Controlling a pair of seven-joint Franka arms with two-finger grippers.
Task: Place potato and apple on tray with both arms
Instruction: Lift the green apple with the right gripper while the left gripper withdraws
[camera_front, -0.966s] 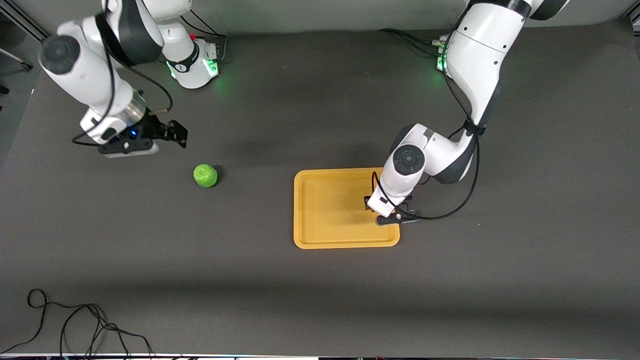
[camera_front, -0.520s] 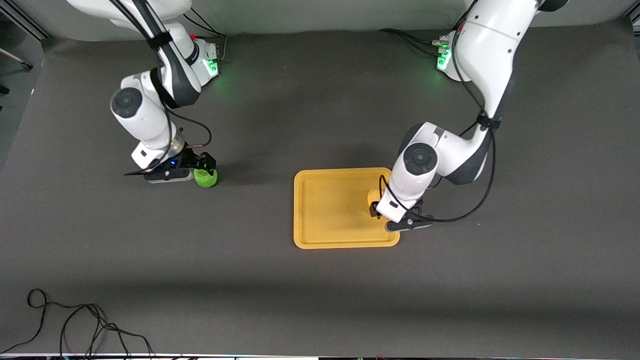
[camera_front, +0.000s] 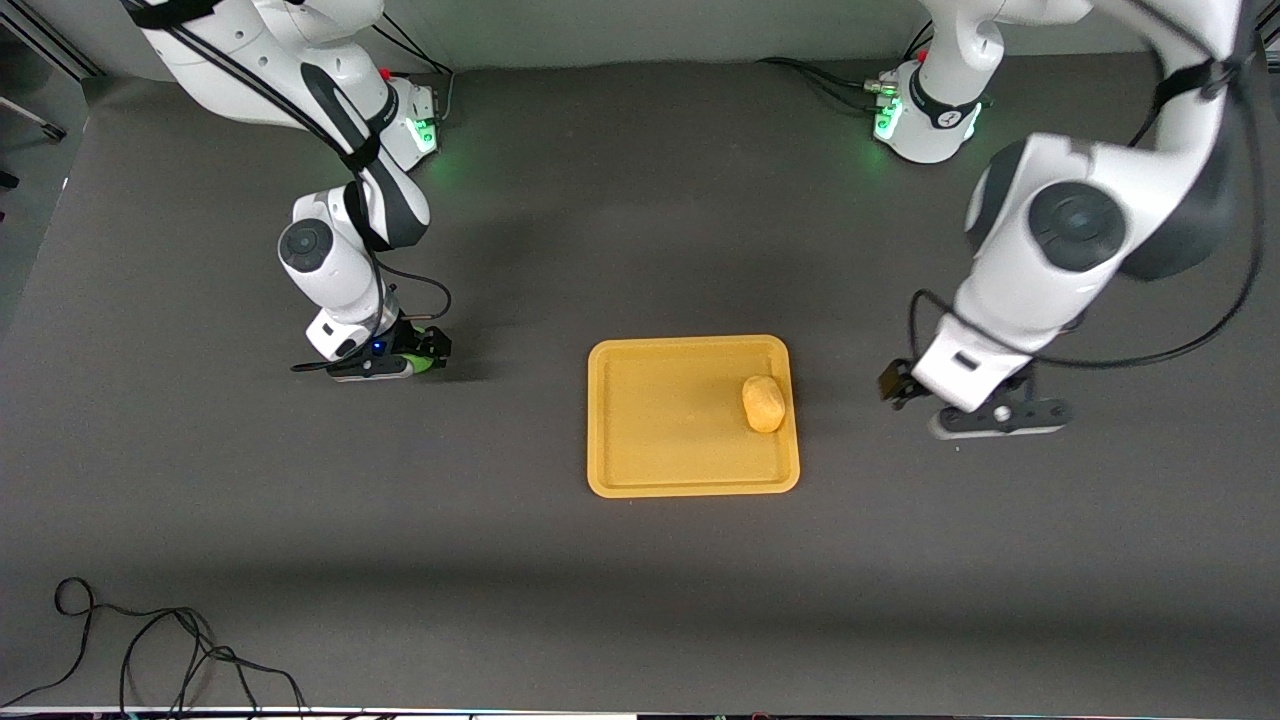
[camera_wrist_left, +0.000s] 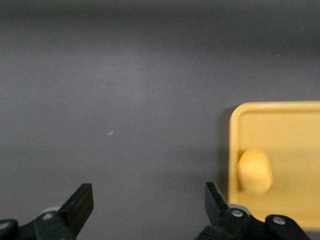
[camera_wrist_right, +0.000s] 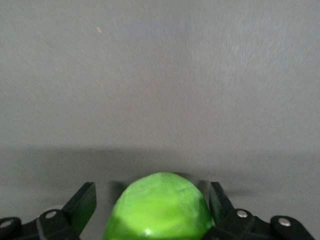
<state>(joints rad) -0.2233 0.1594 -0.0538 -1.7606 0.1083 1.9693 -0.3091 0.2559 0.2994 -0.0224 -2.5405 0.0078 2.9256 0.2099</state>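
Around the middle of the table, the tray (camera_front: 640, 480) holds the potato (camera_front: 764, 404) at its left-arm end; left gripper (camera_wrist_left: 149, 202), fingers spread and empty, over bare table beside it; right gripper (camera_wrist_right: 152, 200), fingers apart, flanks the apple (camera_front: 427, 364) on the table, well apart from the tray

No readable text, labels, brands, numbers or signs anywhere: none on arms, grippers, tray, fruit or dark table surface in any view.

One potato (camera_front: 764, 404), one apple (camera_wrist_right: 159, 207), one tray (camera_front: 640, 470)
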